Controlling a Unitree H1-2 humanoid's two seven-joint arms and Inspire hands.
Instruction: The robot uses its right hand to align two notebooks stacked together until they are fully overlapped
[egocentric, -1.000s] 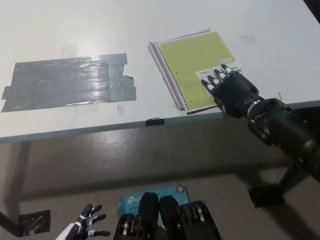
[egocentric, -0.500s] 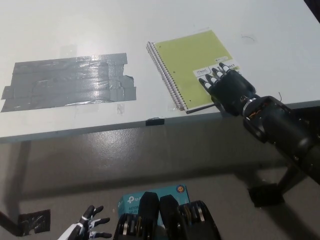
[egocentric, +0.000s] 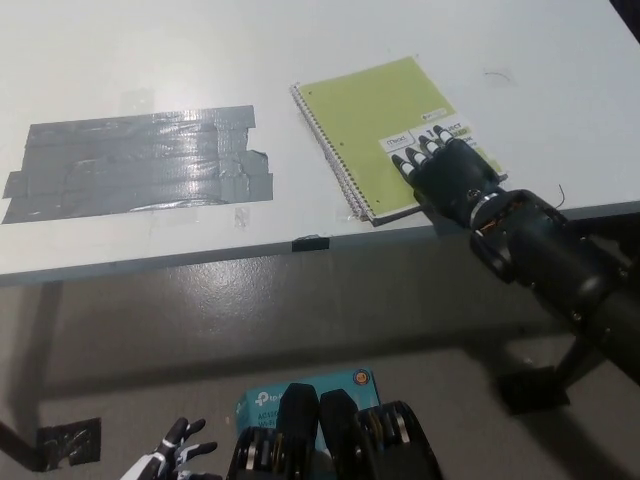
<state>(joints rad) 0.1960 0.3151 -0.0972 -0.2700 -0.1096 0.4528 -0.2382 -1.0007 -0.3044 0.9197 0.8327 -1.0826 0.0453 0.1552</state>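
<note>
A yellow-green spiral notebook (egocentric: 372, 125) lies on the white table (egocentric: 300, 40) near its front edge, its spiral along the left side. It covers the notebook beneath, of which almost nothing shows. My black right hand (egocentric: 447, 172) rests flat on the top notebook's lower right corner, over the white label, fingers spread and pointing up-left, holding nothing. My white left hand (egocentric: 170, 456) hangs low at the bottom left, below the table, fingers apart and empty.
A broad patch of grey duct tape (egocentric: 140, 162) is stuck to the table left of the notebooks. A black clip (egocentric: 310, 243) sits on the table's front edge. A teal box (egocentric: 265, 400) lies on the floor below.
My right hand has slid up and to the left with the top notebook. The purple edges of the lower notebook that showed at the top and left are now covered.
</note>
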